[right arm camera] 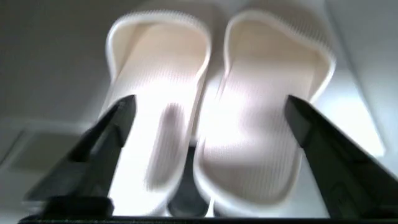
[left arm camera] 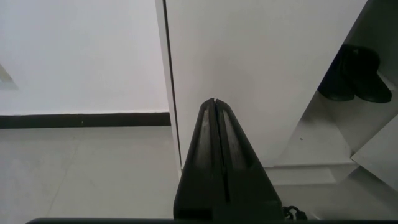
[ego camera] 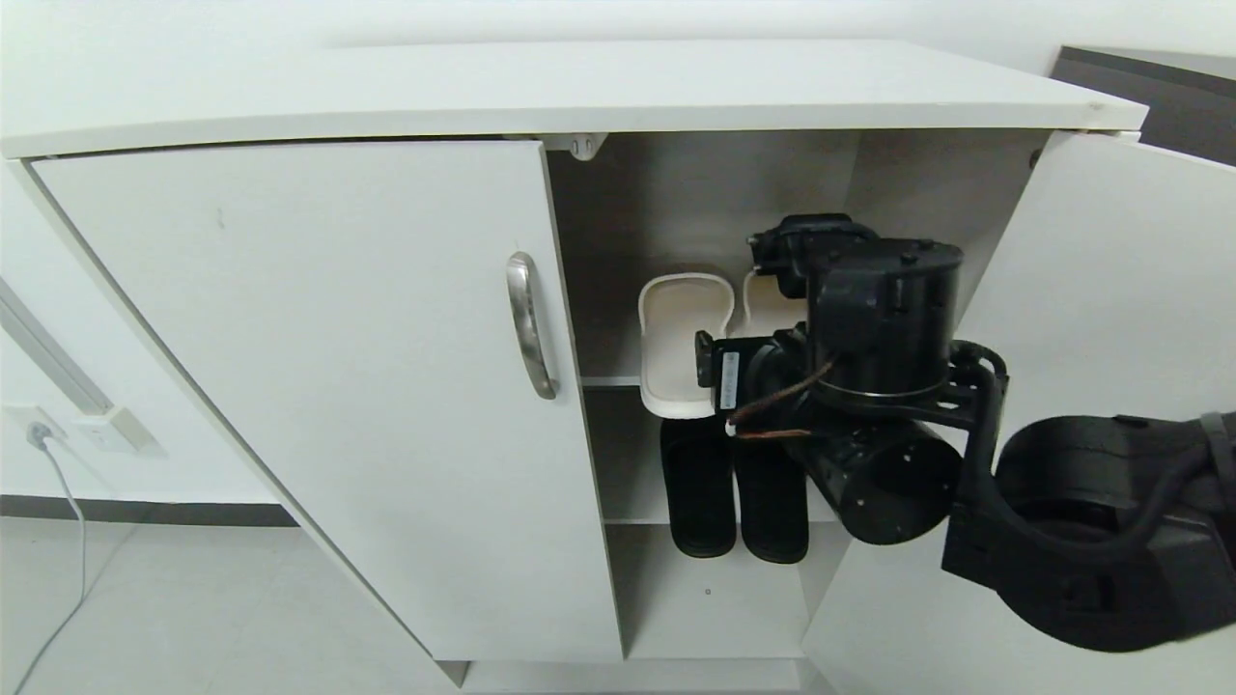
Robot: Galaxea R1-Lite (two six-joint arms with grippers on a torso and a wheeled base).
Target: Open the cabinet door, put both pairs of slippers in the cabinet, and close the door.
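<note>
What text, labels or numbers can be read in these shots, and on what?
Nothing can be read.
Too small to read: print on the white sticker on the right arm.
No print visible on the cabinet door, white slippers, black slippers or wall socket.

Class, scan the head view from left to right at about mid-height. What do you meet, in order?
Wall socket → door handle → white slippers → open right door.
</note>
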